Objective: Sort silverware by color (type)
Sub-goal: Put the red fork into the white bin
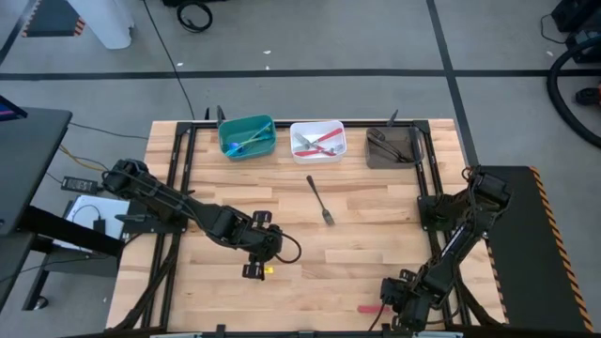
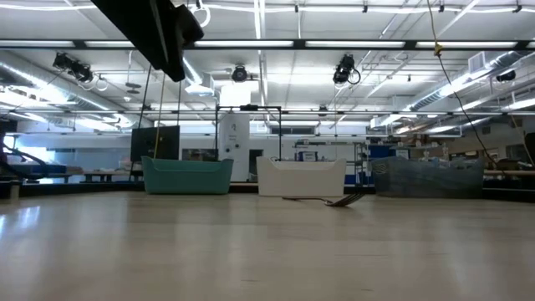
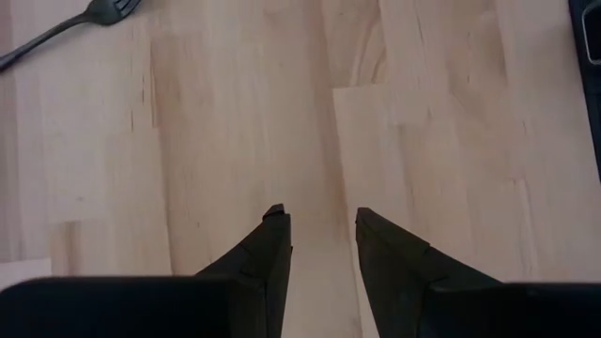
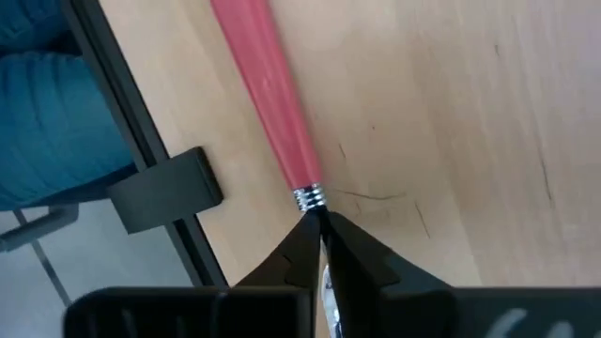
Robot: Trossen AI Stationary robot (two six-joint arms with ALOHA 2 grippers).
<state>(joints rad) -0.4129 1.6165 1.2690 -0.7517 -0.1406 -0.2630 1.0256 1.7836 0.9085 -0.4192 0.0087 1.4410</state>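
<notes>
A red-handled fork [image 4: 268,94] lies near the table's near edge, right of centre; in the high view only its handle [image 1: 369,308] shows. My right gripper [image 4: 319,225] [image 1: 394,299] is shut on it, pointing steeply down. A dark fork [image 1: 320,200] lies flat on the wood at mid-table, and its tined end [image 3: 108,9] also shows in the left wrist view. My left gripper [image 3: 322,235] [image 1: 258,249] hangs open above bare wood at left of centre, with nothing between its fingers. My right gripper pinches the fork's silver neck [image 4: 317,214] between its two fingertips, just past the ringed collar at the end of the red handle. The fingers come from above, pointing steeply down. The handle stretches away from them, low along the wood.
Three square bins stand along the far edge. The teal one [image 1: 247,137] holds blue-teal forks, the white one [image 1: 317,141] holds red-handled forks, and the brown one [image 1: 392,147] holds dark forks. A black frame rail [image 4: 141,141] runs along the table edge beside the red fork.
</notes>
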